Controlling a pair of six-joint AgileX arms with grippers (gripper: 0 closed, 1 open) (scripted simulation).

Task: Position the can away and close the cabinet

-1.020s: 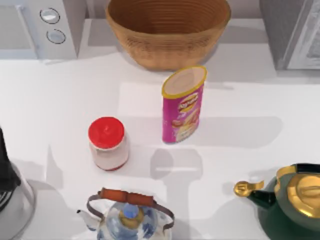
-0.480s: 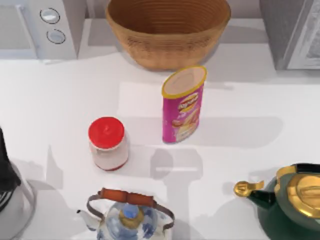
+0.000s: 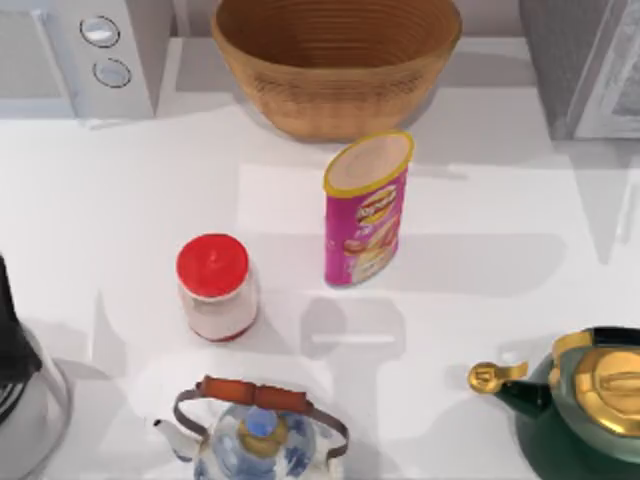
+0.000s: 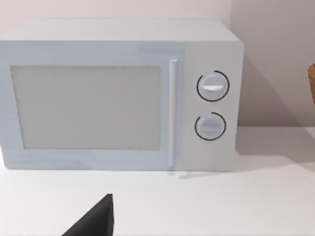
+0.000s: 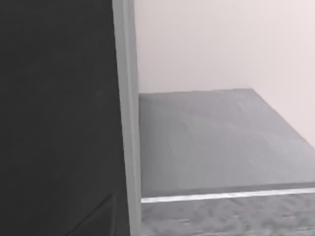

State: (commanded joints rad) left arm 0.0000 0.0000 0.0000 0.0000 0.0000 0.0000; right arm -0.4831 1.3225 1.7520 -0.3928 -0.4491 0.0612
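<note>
Little has changed over the last second: every item on the desk (image 3: 120, 200) sits where it was, and only a faint shadow has appeared at the right edge near the cabinet (image 3: 590, 65), suggesting the right arm is moving there. One can (image 3: 366, 208) stands upright mid-desk, not yet stowed. Count: one basket (image 3: 335, 60), one red-lidded jar (image 3: 215, 287), two kettles, one microwave (image 4: 120, 96). Either gripper's finger state: cannot tell.

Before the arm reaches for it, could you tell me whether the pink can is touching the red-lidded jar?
Apart. The top view shows a strip of bare white table between the upright pink can and the red-lidded jar to its left.
</note>
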